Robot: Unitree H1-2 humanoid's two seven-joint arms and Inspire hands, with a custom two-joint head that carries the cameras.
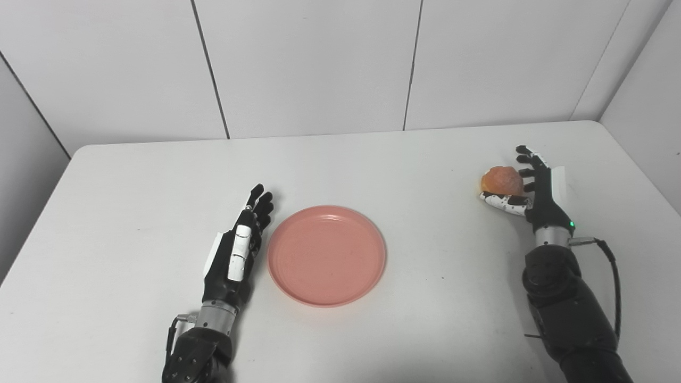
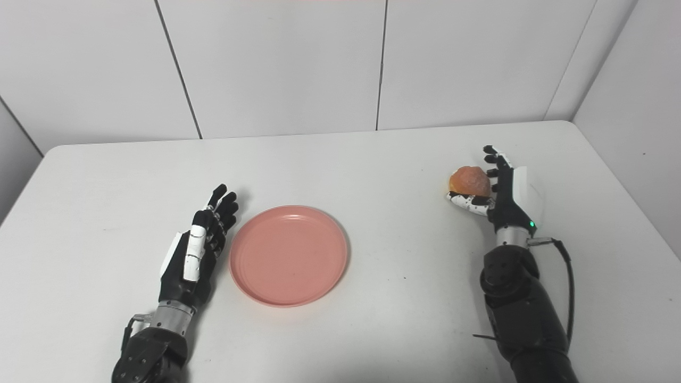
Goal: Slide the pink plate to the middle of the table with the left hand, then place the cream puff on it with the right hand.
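The pink plate (image 1: 326, 255) lies flat near the middle of the white table (image 1: 372, 165). My left hand (image 1: 238, 254) rests on its edge just left of the plate's rim, open, fingers straight and pointing away from me, close to the rim or touching it. The cream puff (image 1: 502, 180), a golden-brown ball, is at the right side of the table. My right hand (image 1: 532, 191) is open around it, thumb on its near side and fingers on its right side. I cannot tell whether it grips the puff.
White wall panels stand behind the table and at both sides. The table's right edge lies just beyond my right hand. A black cable (image 1: 614, 276) loops beside my right forearm.
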